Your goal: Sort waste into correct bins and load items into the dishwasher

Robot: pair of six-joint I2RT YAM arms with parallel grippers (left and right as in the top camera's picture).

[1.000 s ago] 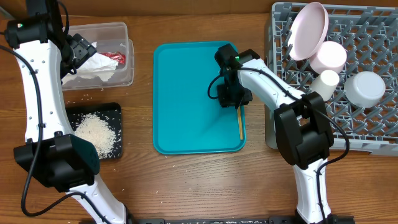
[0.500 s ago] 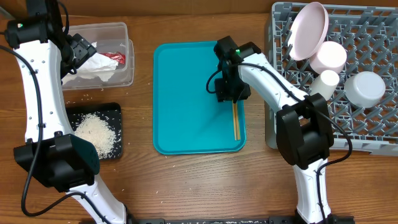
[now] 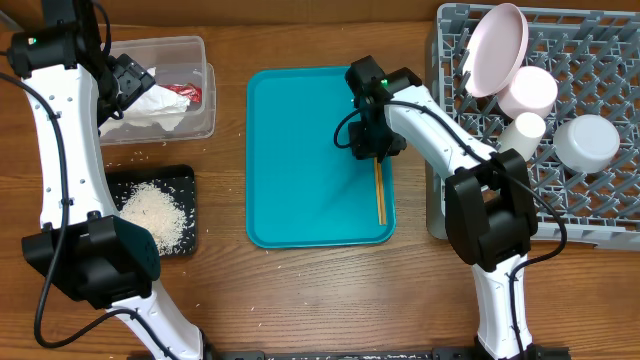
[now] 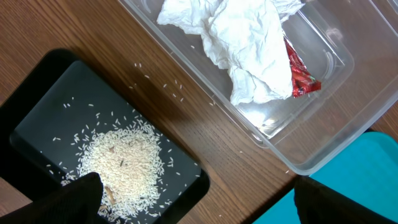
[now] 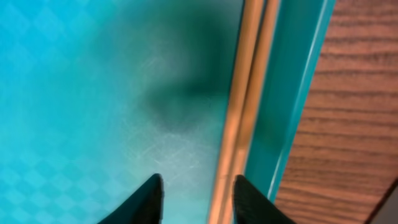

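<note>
A pair of thin wooden chopsticks lies along the right rim of the teal tray. My right gripper hovers over their far end. In the right wrist view the chopsticks run between its fingertips, close against the right finger, with a gap to the left one; the jaws stand open. My left gripper hangs wide open and holds nothing, above the clear tub and the black tray. The tub holds a white napkin and a red wrapper. Rice is heaped in the black tray.
The grey dish rack at the right holds a pale-pink plate, a small white cup and a grey-white bowl. Stray rice grains lie on the wood between tub and black tray. The right arm reaches over the teal tray's right side.
My right gripper has shifted slightly toward the tray's far end and its jaws have narrowed around the chopsticks, which slid a little left along the rim. The left arm is still.
</note>
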